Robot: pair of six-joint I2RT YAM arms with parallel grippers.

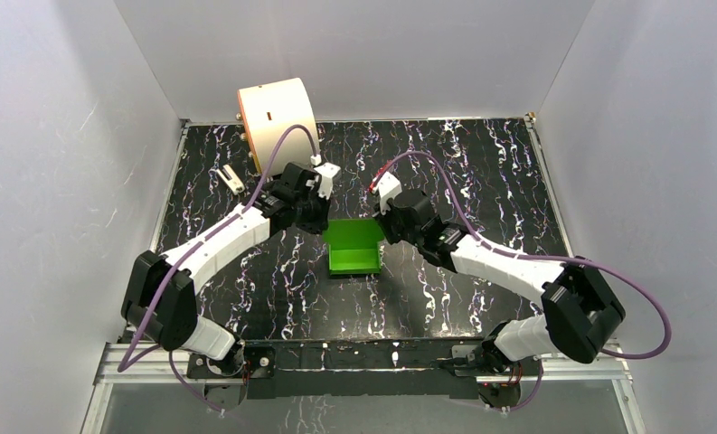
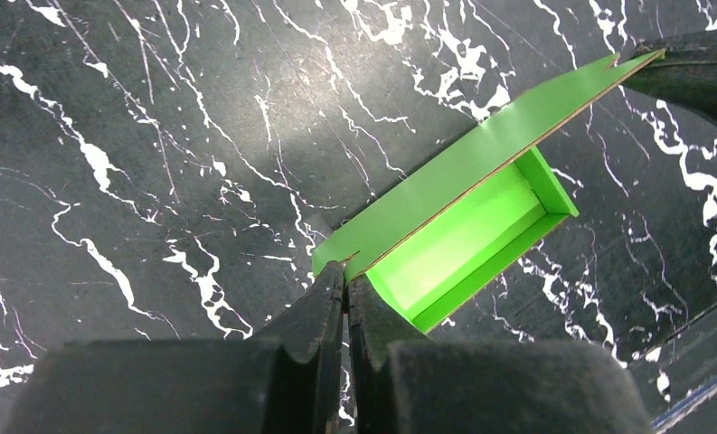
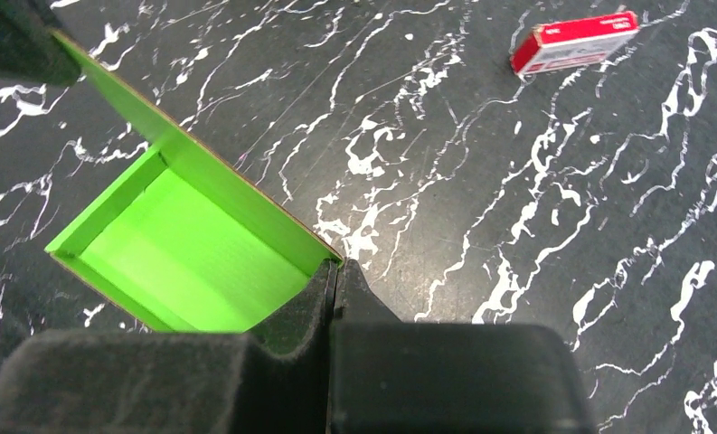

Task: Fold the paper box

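Observation:
The paper box (image 1: 354, 247) is bright green card, an open shallow tray with a raised back flap, in the middle of the black marbled table. My left gripper (image 1: 323, 220) is shut on the flap's left corner; in the left wrist view the fingers (image 2: 332, 298) pinch the flap edge of the box (image 2: 467, 231). My right gripper (image 1: 383, 222) is shut on the flap's right corner; in the right wrist view its tips (image 3: 336, 271) clamp the corner of the box (image 3: 201, 244). The flap stands up between the two grippers.
A large cream cylinder (image 1: 276, 117) stands at the back left, just behind the left arm. A small red block (image 3: 573, 42) lies on the table beyond the right gripper. A small white-and-black object (image 1: 231, 178) lies near the left edge. White walls surround the table.

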